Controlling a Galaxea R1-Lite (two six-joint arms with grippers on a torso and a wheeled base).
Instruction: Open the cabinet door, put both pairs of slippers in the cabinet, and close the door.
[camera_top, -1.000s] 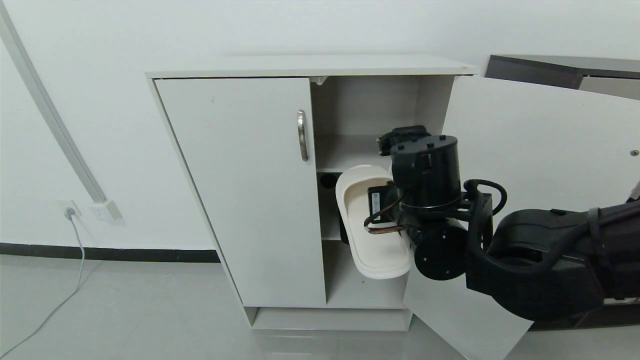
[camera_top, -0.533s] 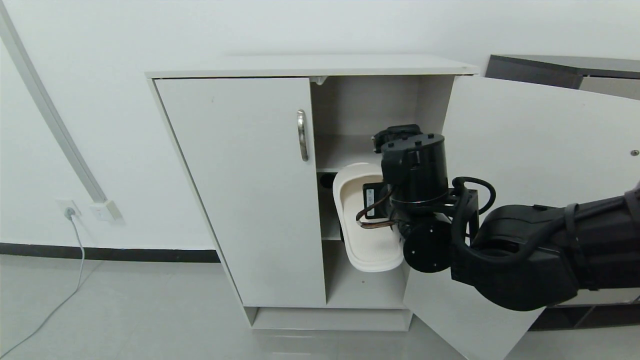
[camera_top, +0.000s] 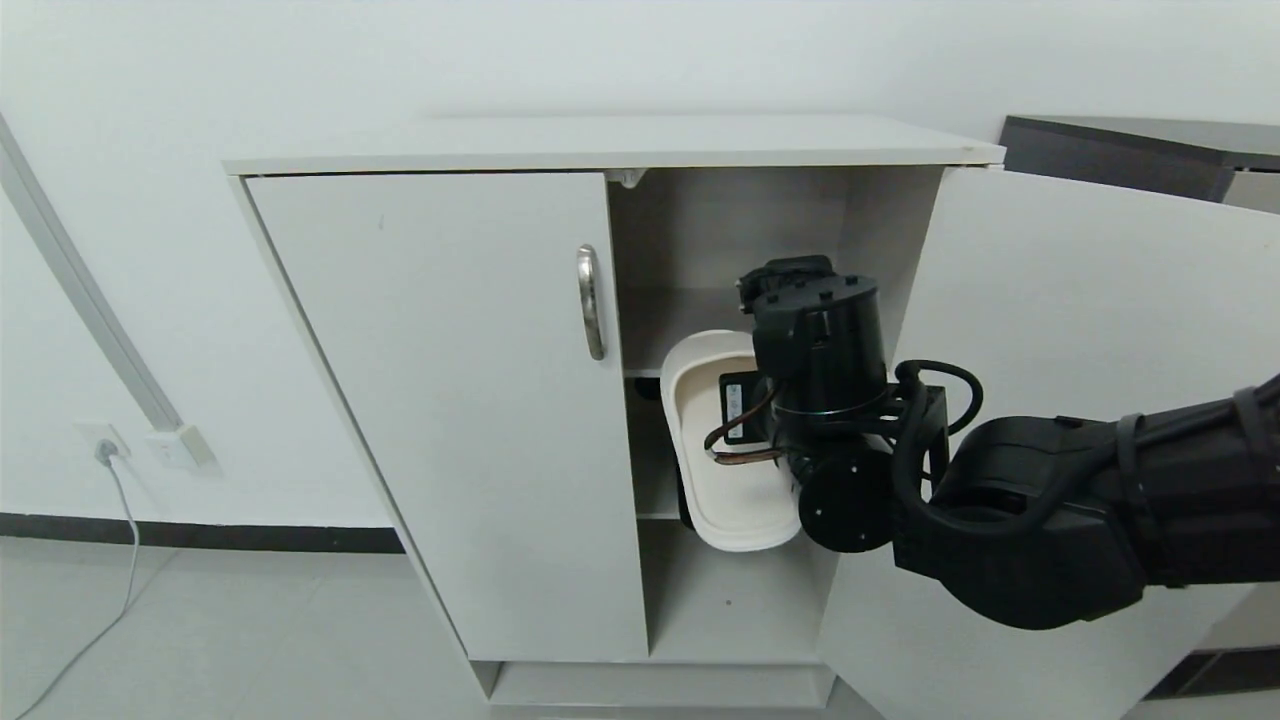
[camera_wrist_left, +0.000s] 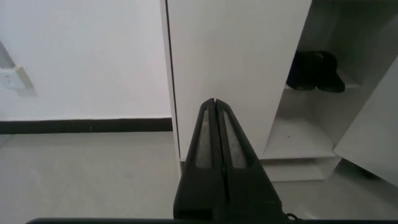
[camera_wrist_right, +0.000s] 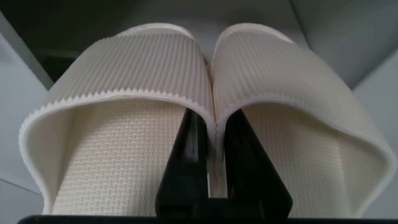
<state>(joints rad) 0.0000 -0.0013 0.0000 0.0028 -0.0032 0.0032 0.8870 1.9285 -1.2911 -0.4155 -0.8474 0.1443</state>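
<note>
Grips the white slippers, pinched together and held about level, in the fingers of the right gripper, just inside the open right half of the cabinet, level with the middle shelf. Probably clears the dark slippers on the shelf below, so push deeper, lay flat, avoid the open door, then release. Hangs the left gripper low outside, fingers pressed together on nothing.

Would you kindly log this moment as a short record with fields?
Cabinet: right door open, left door closed
White slippers: pinched in right gripper, at the opening, not set down
Black slippers: on a shelf inside
Left gripper: shut, empty, apart from cabinet
</note>
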